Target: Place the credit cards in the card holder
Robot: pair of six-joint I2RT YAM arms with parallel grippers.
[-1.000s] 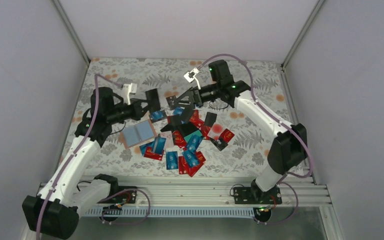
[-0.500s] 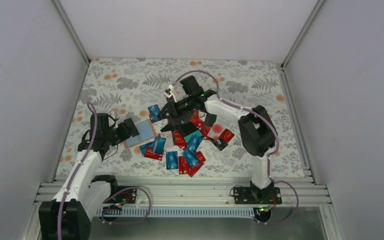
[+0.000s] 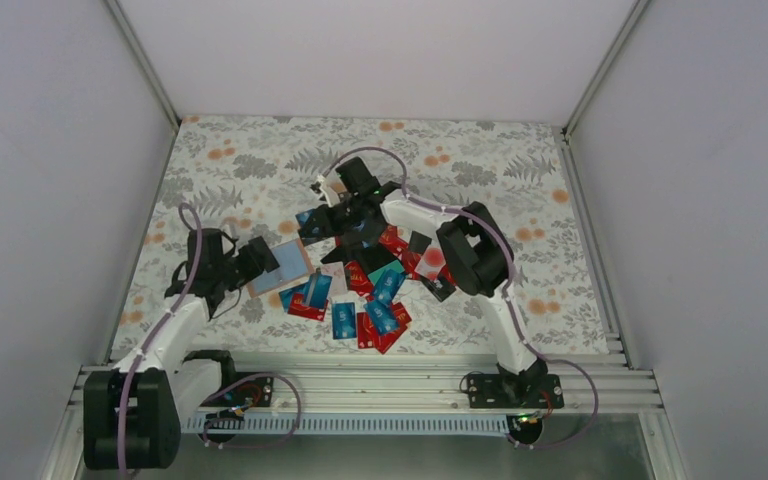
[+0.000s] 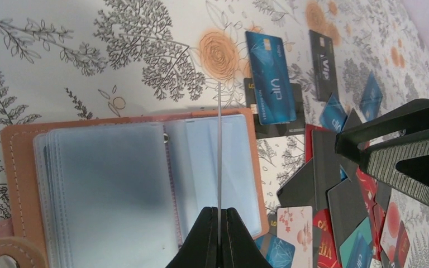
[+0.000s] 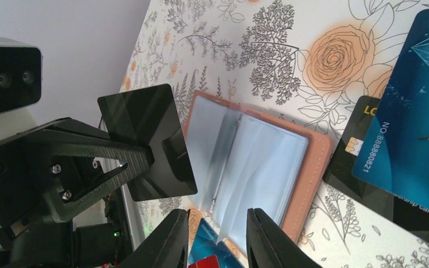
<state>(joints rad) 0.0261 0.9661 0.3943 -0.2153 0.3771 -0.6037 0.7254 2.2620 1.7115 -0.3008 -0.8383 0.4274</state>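
The card holder (image 3: pixel 282 268) lies open on the floral cloth, tan cover (image 4: pixel 17 167) under clear sleeves (image 5: pixel 257 162). My left gripper (image 3: pixel 258 256) hovers over it, shut on a black credit card (image 5: pixel 145 139), which shows edge-on (image 4: pixel 219 156) above its fingertips (image 4: pixel 219 210). My right gripper (image 3: pixel 312 228) is at the holder's far right corner, open. Between its fingers (image 5: pixel 217 218) is nothing. More credit cards (image 3: pixel 370 290) are heaped right of the holder.
A blue VIP card (image 4: pixel 271 78) lies over a black card (image 5: pixel 363 151) just beyond the holder. Red, blue, teal and black cards spread toward the near rail (image 3: pixel 360 370). White walls enclose the cloth on three sides.
My left gripper has come back and down with the black card to the holder. The right arm has swung left to the holder's corner, and its jaws have narrowed.
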